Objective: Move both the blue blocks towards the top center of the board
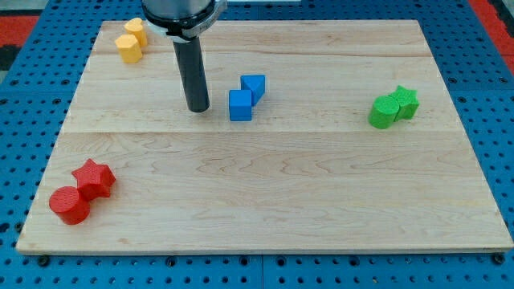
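No jaws here, only my tip [198, 108], resting on the board just left of the nearer blue block [239, 105], with the other blue block [254, 86] touching it, both left of centre in the board's upper half. Probably light, rigid, quick to slide or twist; best pushed square on the bottom faces, toward the top edge.

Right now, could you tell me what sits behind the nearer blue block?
Behind the nearer blue cube, touching it, sits the other blue block; its lower part is covered. My tip stands to their left.
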`<state>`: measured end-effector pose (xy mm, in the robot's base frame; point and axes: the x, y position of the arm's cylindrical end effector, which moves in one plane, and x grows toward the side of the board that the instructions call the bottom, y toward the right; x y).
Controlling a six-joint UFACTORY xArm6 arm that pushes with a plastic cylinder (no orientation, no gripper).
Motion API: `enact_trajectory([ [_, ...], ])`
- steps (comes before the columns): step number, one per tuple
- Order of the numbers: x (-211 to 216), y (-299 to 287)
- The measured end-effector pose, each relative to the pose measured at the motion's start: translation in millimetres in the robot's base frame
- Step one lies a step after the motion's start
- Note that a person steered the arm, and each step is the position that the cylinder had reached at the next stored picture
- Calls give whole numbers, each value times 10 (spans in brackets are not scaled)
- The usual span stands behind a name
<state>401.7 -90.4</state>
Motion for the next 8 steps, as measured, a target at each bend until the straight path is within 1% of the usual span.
enact_trajectory([
  [2,46,104],
  [3,-23,510],
  [4,-76,644],
  [5,53,644],
  [6,330,734],
  [7,299,789],
  [8,184,1017],
])
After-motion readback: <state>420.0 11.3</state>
